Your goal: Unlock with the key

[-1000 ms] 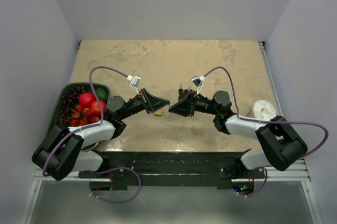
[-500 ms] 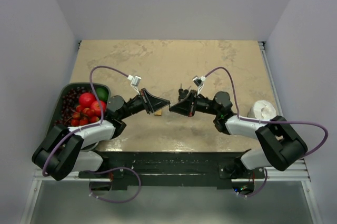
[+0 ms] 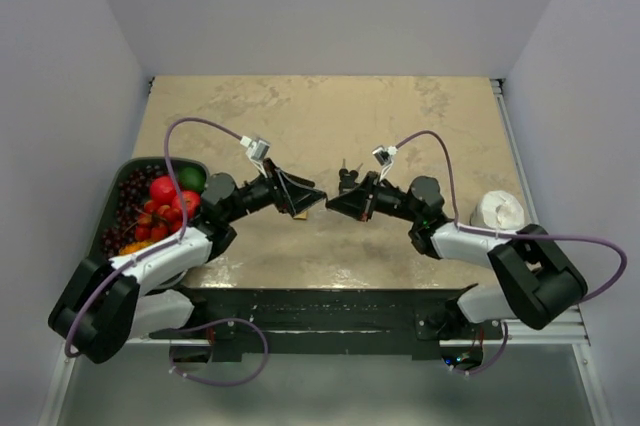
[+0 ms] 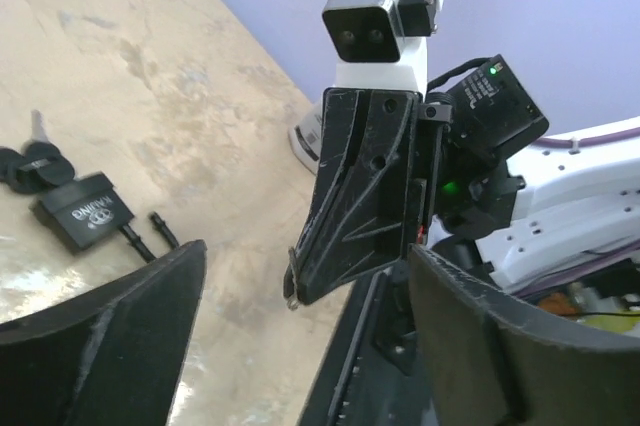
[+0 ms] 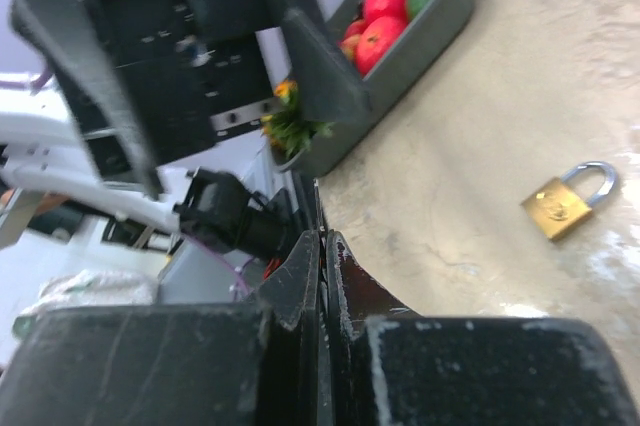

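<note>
My right gripper (image 3: 331, 204) is shut on a thin metal key (image 4: 289, 290), which juts from its tip; in the right wrist view its fingers (image 5: 300, 276) press flat together. My left gripper (image 3: 314, 195) faces it tip to tip with its jaws wide open, and in the left wrist view the right gripper's tip sits in the gap between the left fingers (image 4: 110, 316). A brass padlock (image 5: 565, 201) with a steel shackle lies flat on the table, just below the left gripper (image 3: 299, 214).
A black lock with black-headed keys (image 4: 85, 211) lies on the table beyond the grippers (image 3: 347, 176). A dark bowl of fruit (image 3: 117, 186) stands at the left edge. A white roll (image 3: 498, 210) sits at the right by the right arm.
My left gripper has opened wide and shifted slightly right and up. The right gripper closed on the key between one second and half a second ago.
</note>
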Robot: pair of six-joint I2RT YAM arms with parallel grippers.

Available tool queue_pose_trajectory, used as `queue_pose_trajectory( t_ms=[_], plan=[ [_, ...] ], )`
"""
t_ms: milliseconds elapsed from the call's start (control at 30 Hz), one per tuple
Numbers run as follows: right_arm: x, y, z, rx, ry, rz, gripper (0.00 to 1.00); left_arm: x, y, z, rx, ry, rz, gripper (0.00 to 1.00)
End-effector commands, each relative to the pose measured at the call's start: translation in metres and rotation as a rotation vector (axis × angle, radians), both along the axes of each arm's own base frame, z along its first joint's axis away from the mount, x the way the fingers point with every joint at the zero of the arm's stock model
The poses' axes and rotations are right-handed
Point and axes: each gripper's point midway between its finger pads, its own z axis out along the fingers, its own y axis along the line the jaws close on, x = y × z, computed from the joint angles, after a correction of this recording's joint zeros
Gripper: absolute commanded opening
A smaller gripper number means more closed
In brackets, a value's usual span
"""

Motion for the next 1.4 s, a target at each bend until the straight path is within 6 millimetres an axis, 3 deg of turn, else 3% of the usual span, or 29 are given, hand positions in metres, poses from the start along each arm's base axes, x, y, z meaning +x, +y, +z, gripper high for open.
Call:
queue_pose_trajectory(
  t_ms=[0,100,133,200,233,300,333,533,600,633,700,800,1133,1367],
  plan=[
    [0.021,-0.02,0.01,0.0,-0.05,-0.137,0.0,0.016,0.013,0.028,0.092,-0.163,0.1,0.96],
    [0.03,-0.031,0.014,-0.04,-0.082,-0.21,0.0,0.023,0.019,0.023,0.173,-0.132,0.139,0.99],
    [0.031,-0.034,0.008,-0.083,-0.083,-0.228,0.0,0.024,0.021,0.01,0.217,-0.1,0.132,0.99],
    [0.036,-0.041,0.022,-0.099,-0.133,-0.28,0.0,0.025,0.022,0.002,0.244,-0.08,0.128,0.99],
    [0.036,-0.045,0.015,-0.143,-0.138,-0.293,0.0,0.026,0.022,-0.006,0.262,-0.064,0.121,0.99],
    [0.038,-0.052,0.029,-0.153,-0.185,-0.333,0.0,0.03,0.022,-0.014,0.28,-0.039,0.121,0.99],
    [0.037,-0.054,0.024,-0.188,-0.189,-0.335,0.0,0.034,0.025,-0.021,0.314,-0.022,0.14,0.99],
    [0.031,-0.07,0.031,-0.248,-0.228,-0.386,0.0,0.049,0.03,-0.045,0.457,0.035,0.18,0.89],
    [0.029,-0.073,0.031,-0.262,-0.235,-0.395,0.0,0.056,0.023,-0.05,0.561,0.029,0.228,0.88],
    [0.03,-0.075,0.032,-0.265,-0.238,-0.403,0.0,0.049,0.028,-0.071,0.688,0.055,0.224,0.88],
    [0.029,-0.076,0.031,-0.276,-0.24,-0.409,0.0,0.052,0.023,-0.086,0.849,0.036,0.276,0.88],
    [0.028,-0.078,0.033,-0.284,-0.251,-0.408,0.0,0.054,0.03,-0.116,0.997,0.095,0.285,0.88],
    [0.021,-0.084,0.033,-0.271,-0.27,-0.423,0.0,0.072,0.031,-0.155,1.055,0.254,0.369,0.89],
    [0.019,-0.079,0.023,-0.267,-0.254,-0.396,0.0,0.073,0.028,-0.187,1.071,0.366,0.362,0.82]
  ],
)
